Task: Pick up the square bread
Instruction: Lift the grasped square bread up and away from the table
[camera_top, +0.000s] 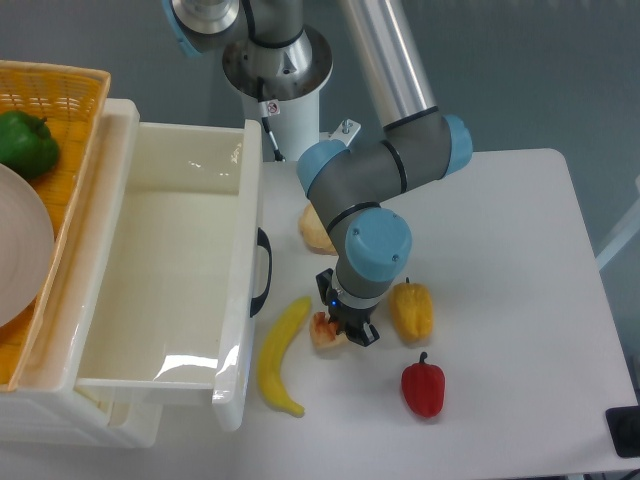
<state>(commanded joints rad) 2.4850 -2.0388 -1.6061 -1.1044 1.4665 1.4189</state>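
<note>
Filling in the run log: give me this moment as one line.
phase: grasping | gripper: down on square bread, jaw state unclear | bread: on table, between banana and yellow pepper | lifted: not evident

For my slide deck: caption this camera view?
UR5e hand down on the square bread, between banana and yellow pepper.

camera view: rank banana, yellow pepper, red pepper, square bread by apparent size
1. banana, clearly largest.
2. yellow pepper and red pepper: look about alike, not ranked.
3. square bread: smallest showing, but partly hidden under the gripper.
</note>
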